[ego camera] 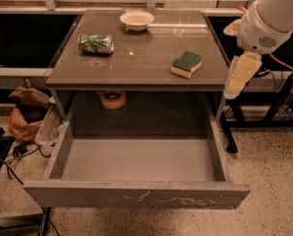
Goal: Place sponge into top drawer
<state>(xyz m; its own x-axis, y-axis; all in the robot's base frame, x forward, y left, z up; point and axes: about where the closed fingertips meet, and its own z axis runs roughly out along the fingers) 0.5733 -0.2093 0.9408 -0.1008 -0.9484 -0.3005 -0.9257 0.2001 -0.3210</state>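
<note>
Sponge (187, 64), green side up, lies near the right edge of the table (136, 58), above the open top drawer (136, 195). Light and squashy, it likely suits a pinch across its narrow sides. The gripper (241, 75) hangs just right of the table, and whether it is open cannot be told.

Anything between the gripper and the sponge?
No: the camera view shows only bare tabletop between the sponge and the gripper, hanging past its edge.
</note>
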